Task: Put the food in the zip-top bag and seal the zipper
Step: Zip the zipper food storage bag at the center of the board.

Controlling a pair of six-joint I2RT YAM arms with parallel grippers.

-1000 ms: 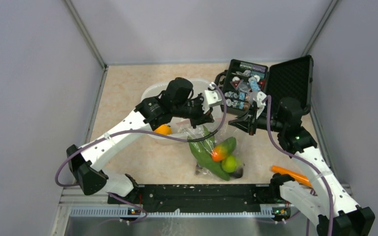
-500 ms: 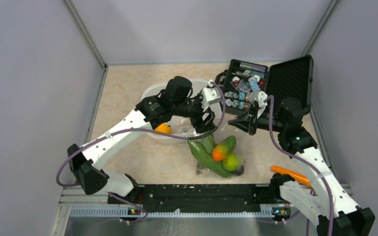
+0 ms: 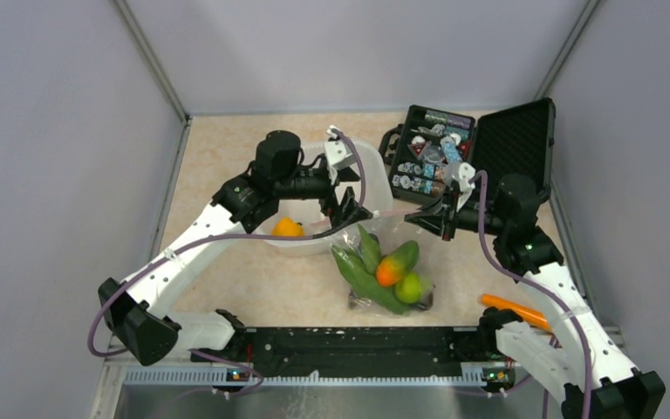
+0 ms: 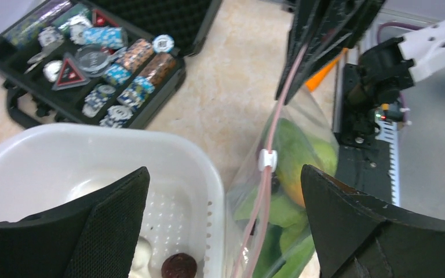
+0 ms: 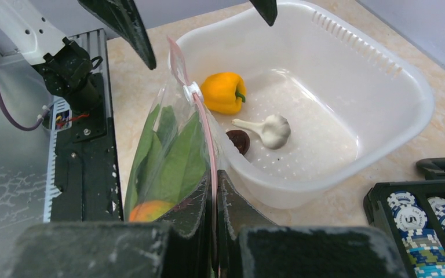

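Note:
The clear zip-top bag (image 3: 382, 278) hangs between the arms, its bottom on the table. It holds a long green leafy piece (image 3: 355, 266), an orange fruit (image 3: 389, 269) and a green fruit (image 3: 410, 286). My right gripper (image 5: 214, 191) is shut on the pinkish zipper (image 5: 209, 145) at the bag's mouth. A white slider (image 4: 267, 159) sits on the strip. My left gripper (image 4: 225, 171) stands wide open above the bag's other end, holding nothing. A yellow pepper (image 5: 223, 91), a whitish garlic piece (image 5: 269, 128) and a dark round piece (image 5: 239, 140) lie in the white tub (image 5: 382, 75).
A black case (image 3: 427, 157) of chips stands open at the back right, its lid (image 3: 515, 131) raised. An orange carrot-shaped piece (image 3: 515, 310) lies by the right arm's base. The black rail (image 3: 358, 345) runs along the near edge.
My left gripper opened, let go of the bag's mouth and drew back to the left over the tub. The right gripper kept its hold and stayed put.

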